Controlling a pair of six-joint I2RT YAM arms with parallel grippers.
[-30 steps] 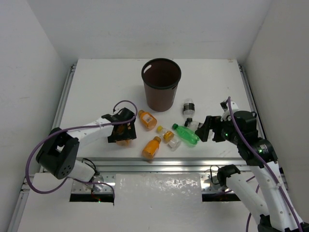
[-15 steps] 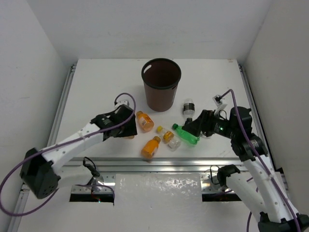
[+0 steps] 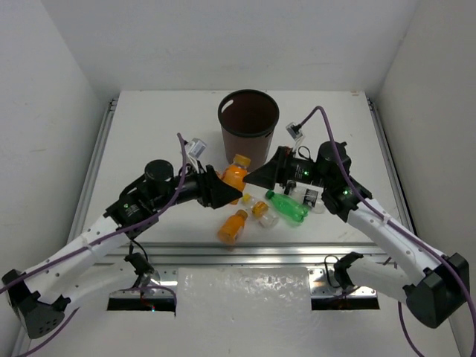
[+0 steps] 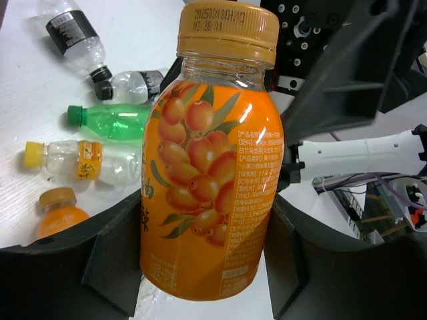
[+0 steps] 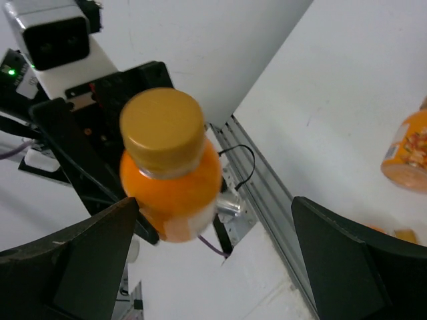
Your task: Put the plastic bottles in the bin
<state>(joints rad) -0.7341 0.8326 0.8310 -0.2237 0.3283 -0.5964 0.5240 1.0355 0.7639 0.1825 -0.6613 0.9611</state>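
Note:
My left gripper [image 3: 227, 184] is shut on an orange bottle [image 3: 237, 169] and holds it in the air in front of the dark brown bin [image 3: 248, 137]. In the left wrist view the bottle [image 4: 212, 160] stands between the black fingers [image 4: 117, 257]. My right gripper [image 3: 258, 175] is open and empty, facing the held bottle from the right. In the right wrist view that bottle [image 5: 170, 167] hangs ahead of the wide-open gripper [image 5: 215, 203]. On the table lie a green bottle [image 3: 288, 206], an orange bottle [image 3: 233, 225] and a clear yellow-capped bottle [image 3: 260, 210].
A clear black-labelled bottle [image 3: 306, 195] lies partly under my right arm. The left wrist view shows two black-labelled bottles [image 4: 70, 33] [image 4: 133, 83] beyond the green one [image 4: 120, 120]. White walls enclose the table [image 3: 149, 134] on three sides.
My left gripper took an orange bottle off the table and raised it to the right, toward the bin. My right arm swung left over the lying bottles to face it.

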